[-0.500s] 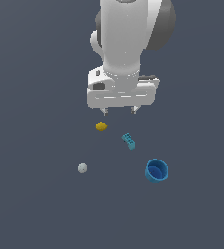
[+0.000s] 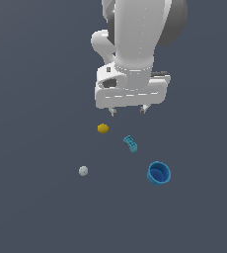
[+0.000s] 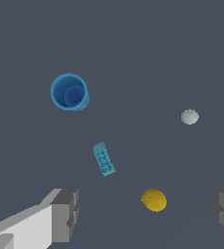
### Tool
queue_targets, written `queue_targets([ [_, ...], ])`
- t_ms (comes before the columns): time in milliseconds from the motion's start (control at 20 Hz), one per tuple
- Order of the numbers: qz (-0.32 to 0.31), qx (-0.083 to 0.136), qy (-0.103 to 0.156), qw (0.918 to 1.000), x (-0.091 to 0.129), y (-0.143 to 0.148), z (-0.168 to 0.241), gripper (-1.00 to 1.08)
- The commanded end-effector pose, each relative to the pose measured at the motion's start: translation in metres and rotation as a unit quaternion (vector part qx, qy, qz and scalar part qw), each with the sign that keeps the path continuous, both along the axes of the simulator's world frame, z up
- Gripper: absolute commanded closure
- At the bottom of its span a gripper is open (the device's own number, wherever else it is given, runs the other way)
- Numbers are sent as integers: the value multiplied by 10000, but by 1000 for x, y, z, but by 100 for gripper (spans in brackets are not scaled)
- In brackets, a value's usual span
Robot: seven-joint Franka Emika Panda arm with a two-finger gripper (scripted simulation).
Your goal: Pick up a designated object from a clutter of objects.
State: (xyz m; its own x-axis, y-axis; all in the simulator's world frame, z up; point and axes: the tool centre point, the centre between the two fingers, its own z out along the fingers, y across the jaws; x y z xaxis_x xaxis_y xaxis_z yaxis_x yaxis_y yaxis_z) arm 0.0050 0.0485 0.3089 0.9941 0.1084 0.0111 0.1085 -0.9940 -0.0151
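Observation:
The designated object, a tiny pale grey-white ball (image 2: 83,171) (image 3: 189,116), lies on the dark floor at the exterior view's left, apart from everything else. My gripper (image 2: 129,110) (image 3: 145,214) hangs open well above the floor, over the spot behind the yellow lump (image 2: 103,128) (image 3: 154,200), with nothing between its fingers. The ball is a good way in front of it and to the exterior view's left. The rest of the clutter of objects is the yellow lump, a teal studded brick (image 2: 131,144) (image 3: 104,159) and a blue round cup (image 2: 159,173) (image 3: 69,92).
The white arm (image 2: 132,44) rises out of the top of the exterior view. The cup stands upright at the exterior view's right, the brick between it and the yellow lump. Dark flat floor surrounds the items.
The gripper has shifted slightly to the exterior view's right. The items on the floor have not moved.

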Motion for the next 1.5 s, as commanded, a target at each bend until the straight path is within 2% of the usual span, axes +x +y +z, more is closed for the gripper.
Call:
queue_targets([
  [0,61,-5,-52,10000,1,7,4,-92],
  [350,76,-3,-44,10000,5,3,-1,-92],
  [750,218,6,-36,9998,28,-21,-30,-92],
  [1000,366,7,-27,9993,50,-49,-64,-92],
  [1450,707,-24,-3,9975,83,-117,-149,-92],
])
